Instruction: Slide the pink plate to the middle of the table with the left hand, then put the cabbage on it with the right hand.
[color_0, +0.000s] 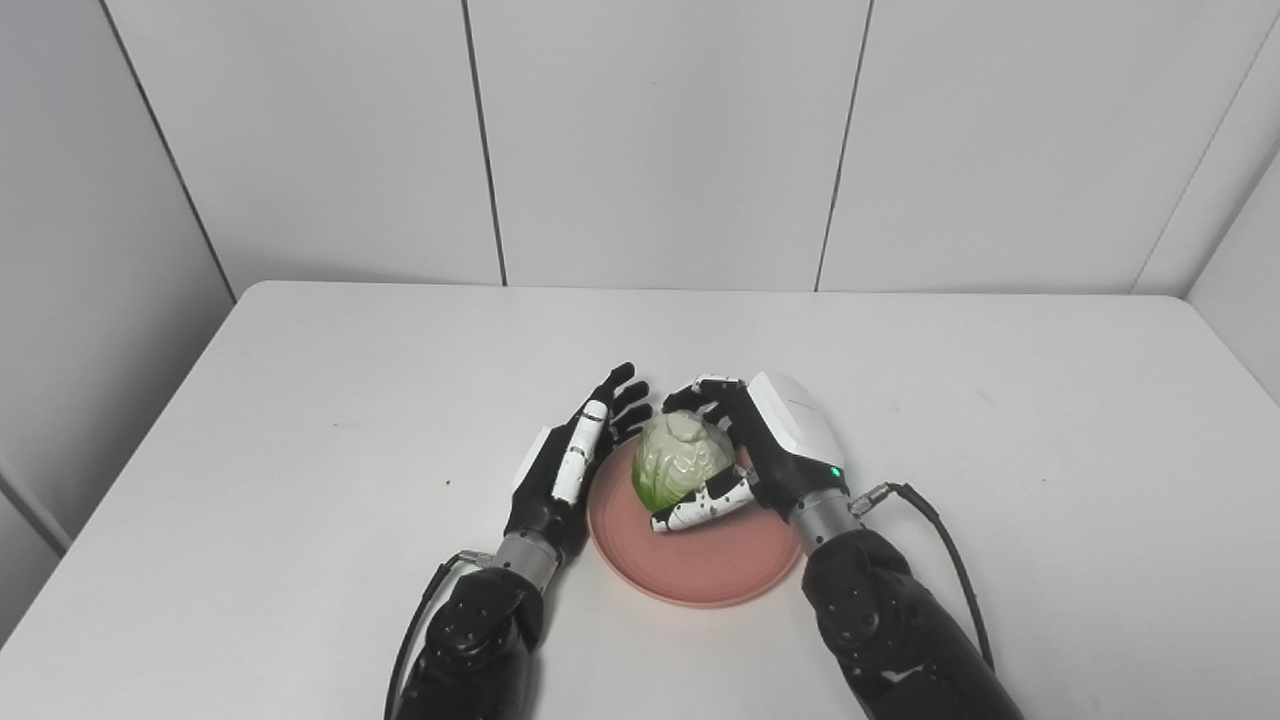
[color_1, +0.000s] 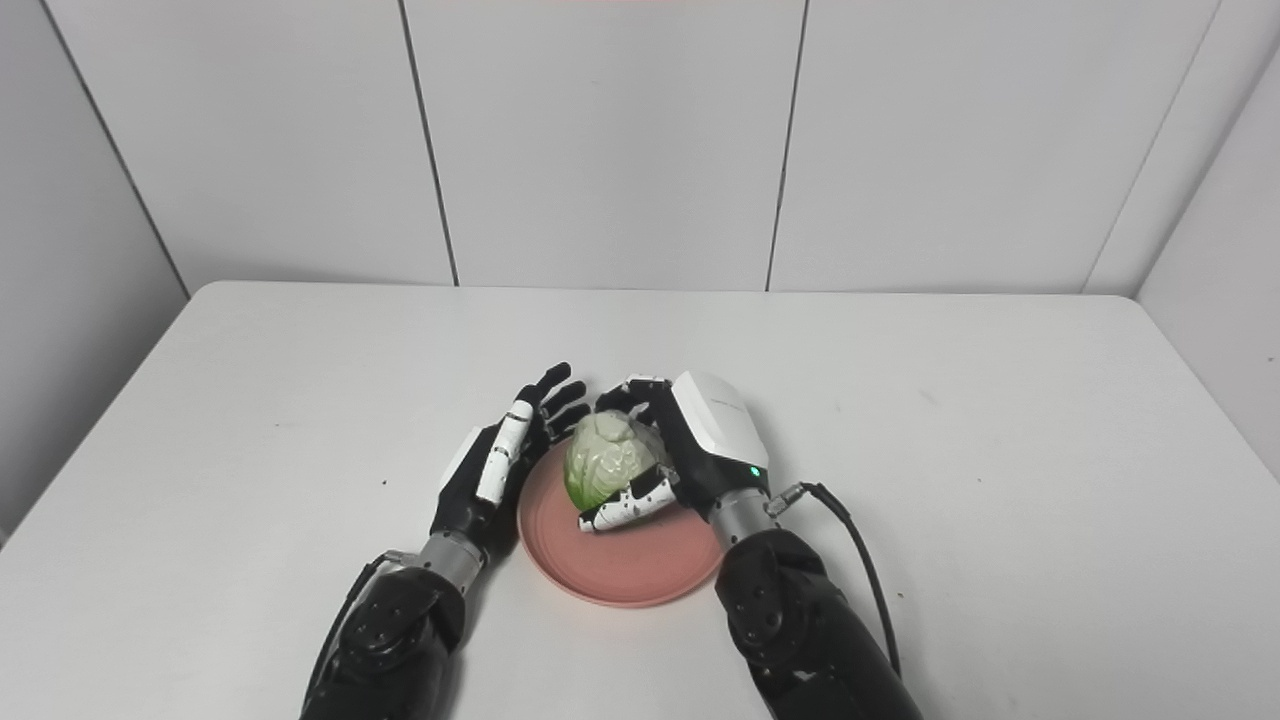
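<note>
A pink plate (color_0: 690, 560) is seen on the white table (color_0: 300, 420), near the front edge and about in the middle between the left and right sides. A cabbage (color_0: 680, 462) is located over the far part of the plate. It is held by the right hand (color_0: 765, 455), whose fingers (color_0: 705, 392) are curled around the far side of the cabbage, while the thumb (color_0: 705, 505) is pressed against its near side. Whether the cabbage is already resting on the plate or is a little above it cannot be told from these views.

The left hand (color_0: 575, 455) is placed just beside the left rim of the plate, with the palm turned toward the plate. Its fingers are stretched and spread apart, and nothing is held in it. Whether the rim is touched by this hand cannot be decided.
</note>
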